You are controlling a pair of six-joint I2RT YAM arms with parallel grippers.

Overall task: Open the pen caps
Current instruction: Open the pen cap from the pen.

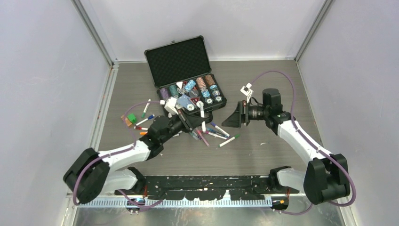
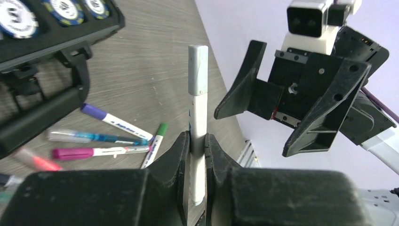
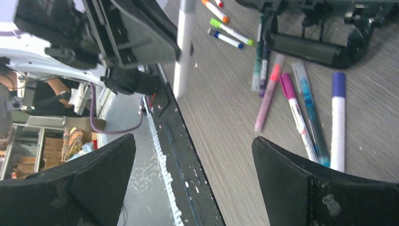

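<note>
**One pen gripped, its cap not yet pulled**

The left gripper (image 2: 197,147) is clamped almost shut on a slim white marker pen (image 2: 198,110), raised above the grey wood-grain table (image 2: 150,66). The pen's grey-blue plastic cap (image 2: 198,70) is on. The right gripper (image 3: 192,141) faces it, jaws fully spread and holding nothing. The loose pens with coloured caps (image 2: 115,123) on the table look capped, so most of the work seems left.

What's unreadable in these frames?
- Pen in left end effector: capped end cut off by the top edge, right wrist view.
- Case: cut off by the left and top edges, left wrist view.
- Coloured bits by the left arm, top view: too small to tell whether they are caps.
- Print on loose pens: too small or blurred, every view.
</note>
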